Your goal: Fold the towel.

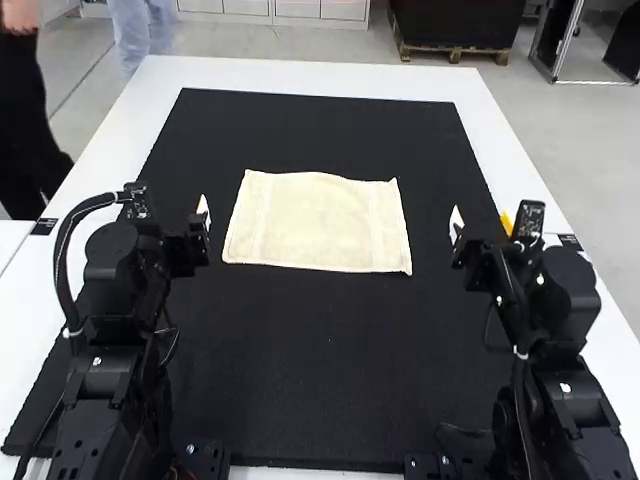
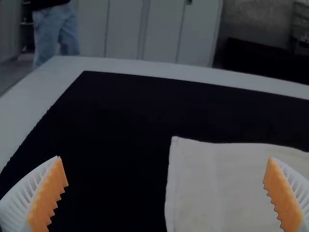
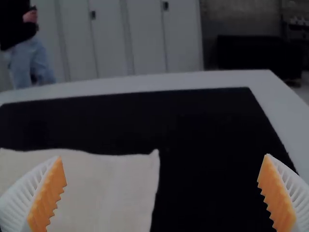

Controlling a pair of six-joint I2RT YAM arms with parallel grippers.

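Observation:
A cream towel (image 1: 318, 222) lies spread flat as a rough rectangle on the black mat, its far right corner slightly raised. My left gripper (image 1: 203, 215) is just left of the towel and my right gripper (image 1: 457, 225) is a little to its right, neither touching it. In the left wrist view, the towel (image 2: 231, 186) lies beyond my left gripper (image 2: 166, 193), whose ribbed fingers stand wide open. The right wrist view has the towel's edge (image 3: 120, 188) past my right gripper (image 3: 161, 193), also wide open with nothing between its pads.
The black mat (image 1: 320, 350) covers much of the white table (image 1: 330, 76). My right gripper's outer finger shows at the mat's right edge. Small black labels lie near both side edges of the table.

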